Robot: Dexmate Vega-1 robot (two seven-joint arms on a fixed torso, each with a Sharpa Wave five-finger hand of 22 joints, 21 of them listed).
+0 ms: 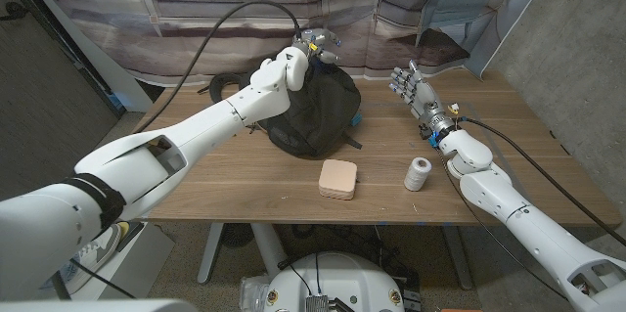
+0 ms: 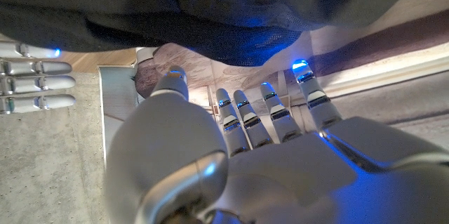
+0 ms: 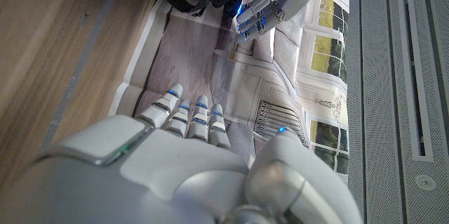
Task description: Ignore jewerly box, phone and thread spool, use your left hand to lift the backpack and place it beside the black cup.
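left robot hand grips top of soft black fabric backpack nr counter's 12 o'clock edge; right robot hand spread, holds nothing, 3 o'clock.

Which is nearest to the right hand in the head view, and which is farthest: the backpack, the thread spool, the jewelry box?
From the right hand:
1. Thread spool, on the table towards the front edge, by the right forearm.
2. Backpack, across the table on the left hand's side.
3. Jewelry box, front middle of the table.
The last two are a close call.
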